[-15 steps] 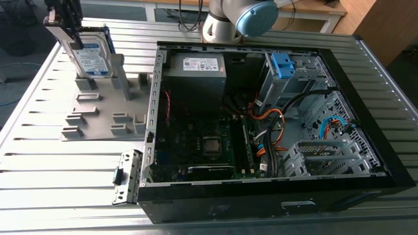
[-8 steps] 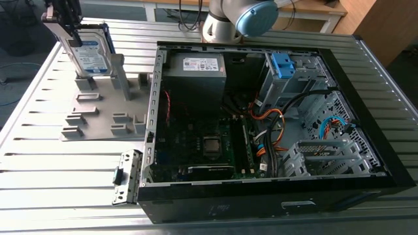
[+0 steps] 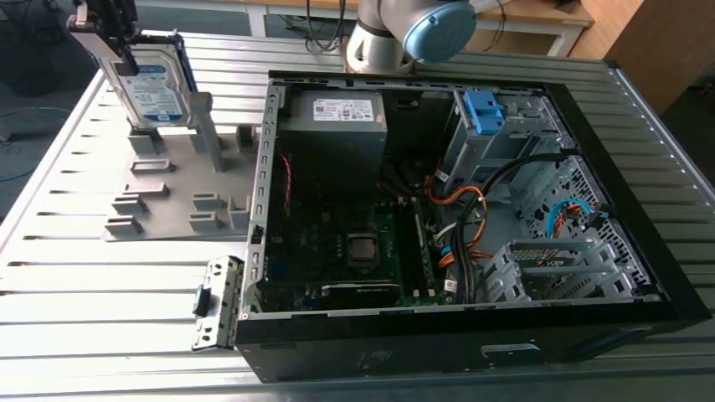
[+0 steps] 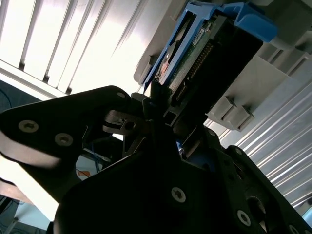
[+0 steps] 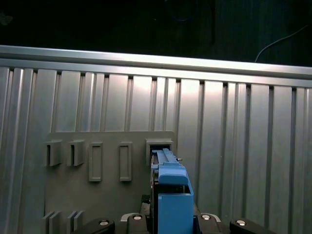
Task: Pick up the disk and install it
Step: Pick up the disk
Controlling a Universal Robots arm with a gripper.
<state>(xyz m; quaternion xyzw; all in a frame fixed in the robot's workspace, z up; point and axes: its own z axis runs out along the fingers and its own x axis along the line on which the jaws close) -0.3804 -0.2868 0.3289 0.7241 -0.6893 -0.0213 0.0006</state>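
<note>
The disk [image 3: 154,88] stands on edge in the grey holder [image 3: 167,201] at the exterior view's upper left, its white-and-blue label facing the camera. My gripper [image 3: 112,38] comes down on its top edge and looks shut on it. In the second wrist view the dark fingers [image 4: 146,105] press against the disk [image 4: 195,63] at its connector end, with the blue bracket along its sides. In the first wrist view the blue bracket of the disk [image 5: 173,195] sits between the two halves of my gripper [image 5: 170,226], over the holder [image 5: 97,195].
An open computer case [image 3: 257,167] lies on the slatted metal table [image 3: 112,301] at the exterior view's right. Inside it are a grey power supply [image 3: 331,126], a drive cage with a blue latch [image 3: 484,109], and cables. The arm's base [image 3: 386,38] stands behind the case.
</note>
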